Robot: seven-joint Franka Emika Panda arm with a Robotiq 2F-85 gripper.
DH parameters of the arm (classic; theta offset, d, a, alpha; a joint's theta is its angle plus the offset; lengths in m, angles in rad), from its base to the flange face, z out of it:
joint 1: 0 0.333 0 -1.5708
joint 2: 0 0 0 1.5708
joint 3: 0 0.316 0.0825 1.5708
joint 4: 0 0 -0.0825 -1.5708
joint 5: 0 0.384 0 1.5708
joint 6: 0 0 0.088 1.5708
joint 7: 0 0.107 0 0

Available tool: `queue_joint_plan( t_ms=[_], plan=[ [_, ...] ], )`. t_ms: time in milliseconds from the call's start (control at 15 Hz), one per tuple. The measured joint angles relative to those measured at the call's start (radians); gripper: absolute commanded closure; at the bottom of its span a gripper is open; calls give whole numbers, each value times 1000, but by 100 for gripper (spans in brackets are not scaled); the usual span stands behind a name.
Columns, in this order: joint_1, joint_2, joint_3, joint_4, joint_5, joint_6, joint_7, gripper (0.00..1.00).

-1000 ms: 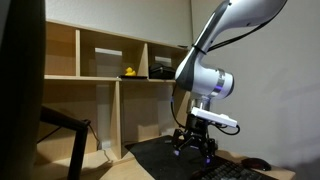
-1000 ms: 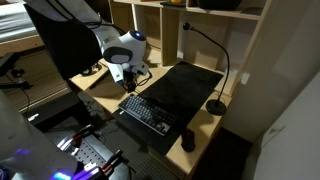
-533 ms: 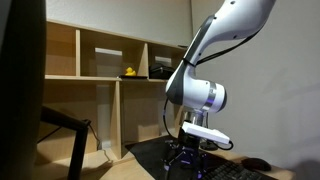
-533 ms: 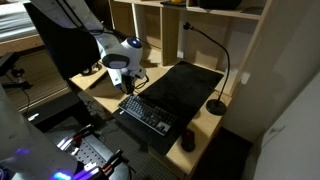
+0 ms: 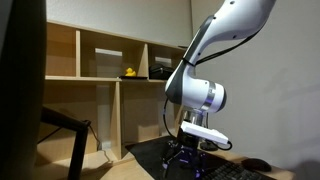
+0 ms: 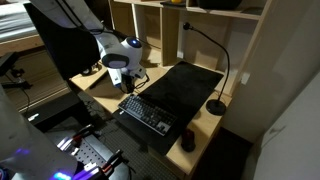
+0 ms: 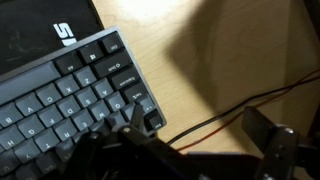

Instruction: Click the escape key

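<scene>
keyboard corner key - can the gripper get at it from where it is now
Probably yes: in the wrist view the gripper sits right at the corner of the keyboard, the corner key just ahead of it, with nothing visible between them.

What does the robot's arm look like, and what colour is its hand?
The arm is white and smooth, built from fat rounded tubes, with a big round white joint low down near the wrist. At its end sits the gripper, which is black and blocky, much darker than the rest. In the wrist view its fingers look dark and chunky too.
</scene>
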Motion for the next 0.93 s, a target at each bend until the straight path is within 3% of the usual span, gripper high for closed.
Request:
queue_joint_plan(
  t_ms=[333,933],
  plan=[
    [0,0,17,4,99,52,-38,0],
    [0,0,18,5,104,55,-37,0]
  ],
)
